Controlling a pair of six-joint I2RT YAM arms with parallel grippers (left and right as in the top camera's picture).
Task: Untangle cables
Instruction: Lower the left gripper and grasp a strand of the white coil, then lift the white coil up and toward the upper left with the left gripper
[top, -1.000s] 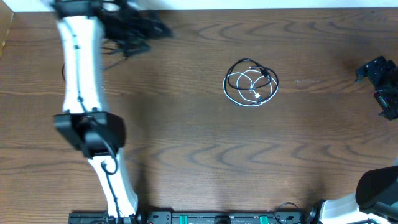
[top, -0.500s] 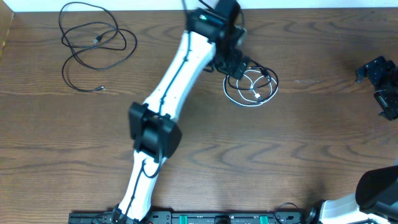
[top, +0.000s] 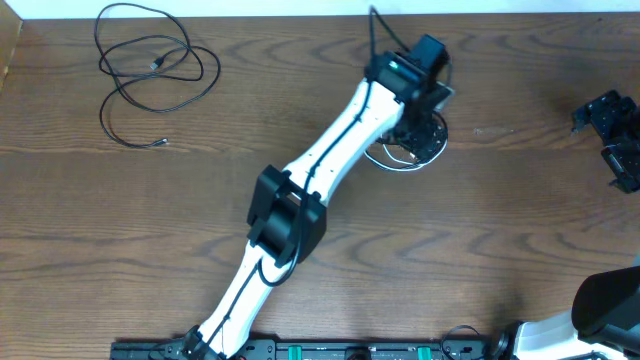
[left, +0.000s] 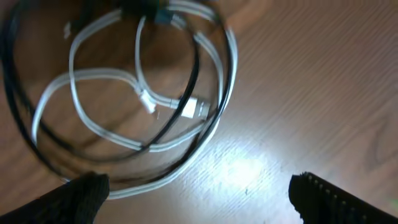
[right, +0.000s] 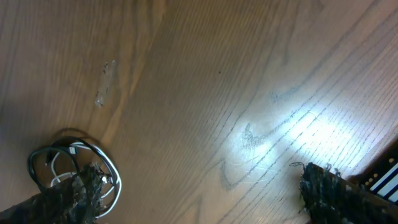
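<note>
**Three cables: two black, one white**

One black cable (top: 150, 70) is sprawling in loose loops at the far-left corner of the surface (top: 500, 230). The white cable (left: 143, 93) and the other black cable (left: 194, 68) are lying coiled together mid-surface, with the white plug (left: 196, 109) pointing right in the left wrist view. The left fingers (left: 84, 193) are hovering wide apart over them, empty. The right fingers (right: 329, 186) are gaping empty, well apart.

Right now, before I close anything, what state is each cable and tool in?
left tool, open, empty, over the tangle
right tool, open, empty, away from the cables
white cable, coiled, tangled with a black one
tangled black cable, threaded through the white loops
separate black cable, loosely looped, lying apart, untangled
</note>
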